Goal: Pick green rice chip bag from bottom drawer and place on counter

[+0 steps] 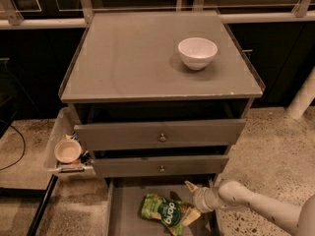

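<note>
The green rice chip bag (pixel 161 211) lies crumpled on the floor of the bottom drawer (pixel 125 205), which is pulled out below the two upper drawers. My gripper (pixel 190 201) reaches in from the right, low over the drawer, at the bag's right edge. Its jaws are open. One fingertip (pixel 190 186) points to the back of the drawer, and the other (pixel 191 215) lies against the bag's right side. The counter (pixel 133 58) is the grey top of the cabinet above.
A white bowl (pixel 197 52) stands on the right part of the counter. The two upper drawers (pixel 162 137) are slightly pulled out. A clear side bin (pixel 54 141) with a small bowl stands at the cabinet's left. A white post (pixel 302 100) stands right.
</note>
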